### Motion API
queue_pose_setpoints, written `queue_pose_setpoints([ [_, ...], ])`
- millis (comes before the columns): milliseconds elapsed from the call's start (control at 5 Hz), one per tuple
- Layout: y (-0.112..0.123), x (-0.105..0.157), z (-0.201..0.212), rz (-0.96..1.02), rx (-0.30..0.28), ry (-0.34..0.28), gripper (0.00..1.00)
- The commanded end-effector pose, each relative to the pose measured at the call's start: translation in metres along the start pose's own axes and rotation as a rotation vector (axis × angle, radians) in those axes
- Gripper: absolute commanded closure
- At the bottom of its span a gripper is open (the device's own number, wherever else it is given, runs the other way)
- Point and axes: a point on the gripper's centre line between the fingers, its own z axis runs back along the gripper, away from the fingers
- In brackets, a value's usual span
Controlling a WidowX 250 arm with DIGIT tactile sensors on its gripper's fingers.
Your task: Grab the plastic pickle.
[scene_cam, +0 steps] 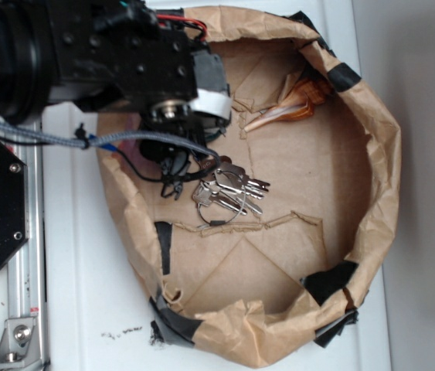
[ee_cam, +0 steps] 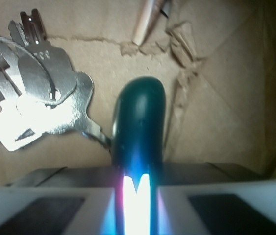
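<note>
Reaching into the brown paper-lined bin (scene_cam: 379,162), my gripper (ee_cam: 137,196) is clamped on the plastic pickle (ee_cam: 138,122). In the wrist view its two white pads (ee_cam: 44,196) press in from either side, and the dark teal body juts forward from between them, its rounded end over the paper floor. A bright glare marks the spot where the pads meet it. The bunch of silver keys (ee_cam: 35,98) lies just beside the pickle on the floor; one key blade reaches up to its side, though I cannot tell whether they touch. From the exterior view my black arm (scene_cam: 86,54) hides the pickle completely, with the keys (scene_cam: 229,193) showing just past my wrist. An orange-brown seashell (scene_cam: 294,100) rests near the bin's wall, well apart from the keys.
</note>
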Motion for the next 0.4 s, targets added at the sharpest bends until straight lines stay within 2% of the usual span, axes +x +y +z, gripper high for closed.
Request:
queue_pose_setpoints([
  [0, -0.0014, 0.0094, 0.0064, -0.038, 0.000, -0.024, 0.41],
  [200, -0.0007, 0.0092, 0.0040, -0.023, 0.012, -0.027, 0.00],
])
